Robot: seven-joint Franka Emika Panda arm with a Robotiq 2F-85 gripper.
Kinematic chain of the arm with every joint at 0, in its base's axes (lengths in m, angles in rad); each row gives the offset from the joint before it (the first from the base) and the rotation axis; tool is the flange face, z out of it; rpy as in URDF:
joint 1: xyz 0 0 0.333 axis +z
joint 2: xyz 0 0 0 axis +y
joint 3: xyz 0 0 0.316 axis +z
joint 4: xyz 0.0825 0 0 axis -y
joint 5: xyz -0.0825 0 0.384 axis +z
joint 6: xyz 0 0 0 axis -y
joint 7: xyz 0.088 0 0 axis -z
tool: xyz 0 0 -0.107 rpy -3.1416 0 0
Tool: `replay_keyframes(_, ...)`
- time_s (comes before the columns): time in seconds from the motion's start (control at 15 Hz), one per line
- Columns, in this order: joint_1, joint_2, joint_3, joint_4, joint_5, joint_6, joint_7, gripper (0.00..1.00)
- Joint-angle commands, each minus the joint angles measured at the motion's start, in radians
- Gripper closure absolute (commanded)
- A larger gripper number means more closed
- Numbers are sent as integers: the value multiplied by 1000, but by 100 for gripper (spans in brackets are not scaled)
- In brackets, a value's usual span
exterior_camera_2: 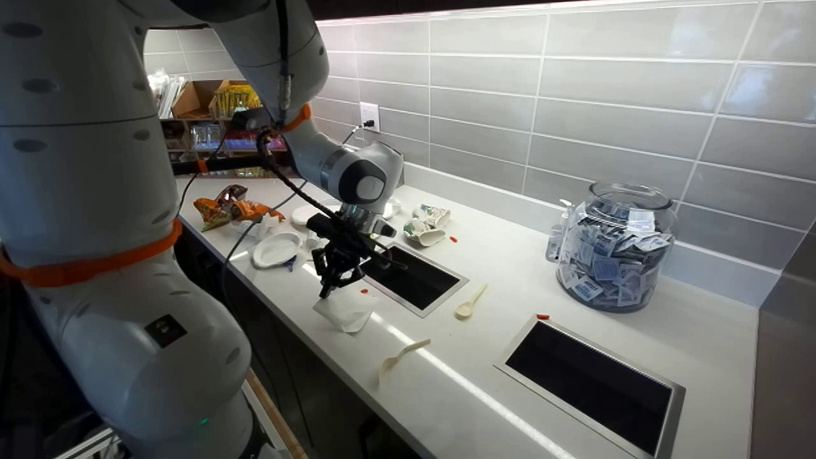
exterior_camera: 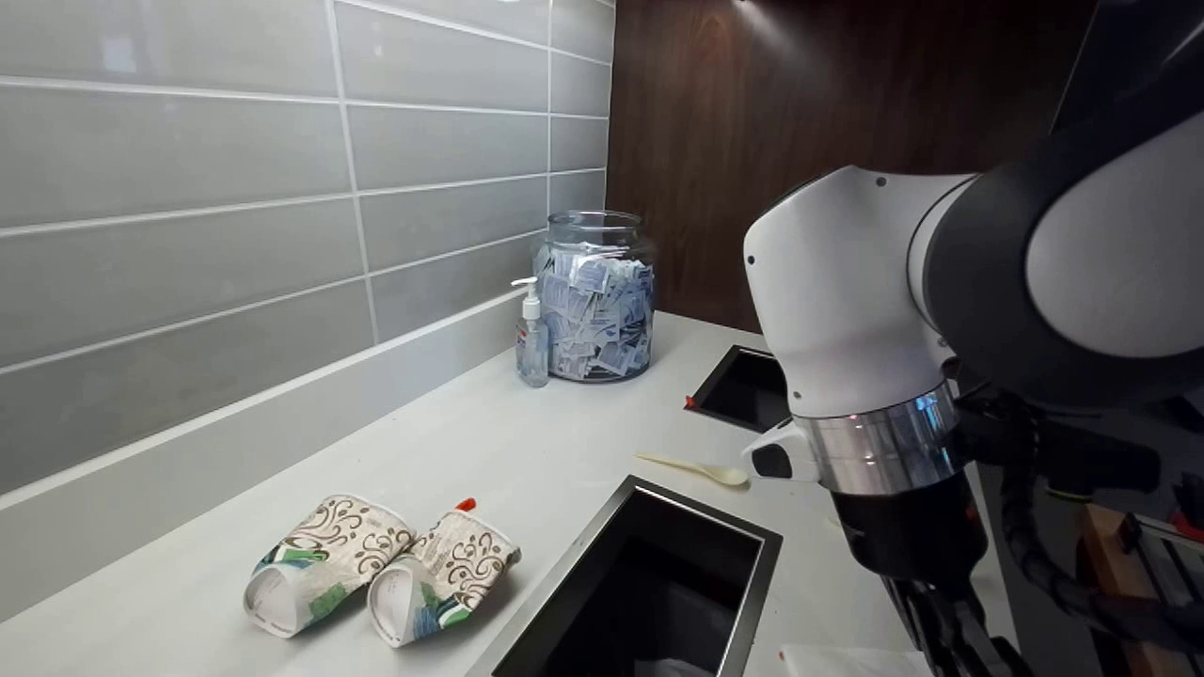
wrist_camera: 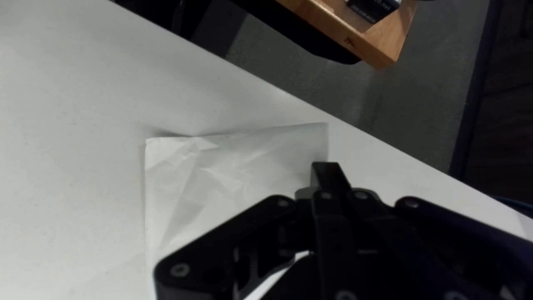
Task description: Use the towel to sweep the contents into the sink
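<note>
The towel (exterior_camera_2: 345, 311) is a thin whitish cloth lying on the pale counter near its front edge. In the wrist view the towel (wrist_camera: 208, 175) is creased, and its right side meets my fingertips. My gripper (wrist_camera: 327, 166) is shut, fingers together, apparently pinching that edge; the fingers hide part of it. The gripper (exterior_camera_2: 326, 292) points down at the towel in an exterior view. A black sink-like opening with a metal rim (exterior_camera_2: 446, 296) lies beside it. Small red bits (exterior_camera_2: 364, 291) and pale spoons (exterior_camera_2: 468, 307) (exterior_camera_2: 401, 357) lie on the counter.
A second metal-rimmed opening (exterior_camera_2: 670, 417) lies farther along. A glass jar of packets (exterior_camera: 600, 315) and a pump bottle (exterior_camera: 532, 348) stand by the tiled wall. Crumpled patterned cups (exterior_camera: 329, 555) lie beside the nearer opening. White plates (exterior_camera_2: 277, 250) and orange bags (exterior_camera_2: 239, 207) lie behind the gripper.
</note>
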Motion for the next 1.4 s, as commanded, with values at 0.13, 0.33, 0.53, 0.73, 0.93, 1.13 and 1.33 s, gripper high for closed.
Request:
replay_keyframes(0.13, -8, 80, -1, 56, 44, -63, -104, 100)
replay_keyframes(0.33, -9, 135, 0, 86, 20, -49, -102, 100)
replay_keyframes(0.53, -9, 183, 2, 127, -6, -46, -93, 100)
replay_keyframes(0.73, -8, 223, 2, 166, -33, -44, -77, 100)
replay_keyframes(0.93, -1, 250, -6, 193, -91, -29, -35, 100)
replay_keyframes(1.13, 7, 270, -16, 211, -157, -7, 26, 100)
replay_keyframes(1.33, 14, 282, -22, 219, -208, 33, 92, 100)
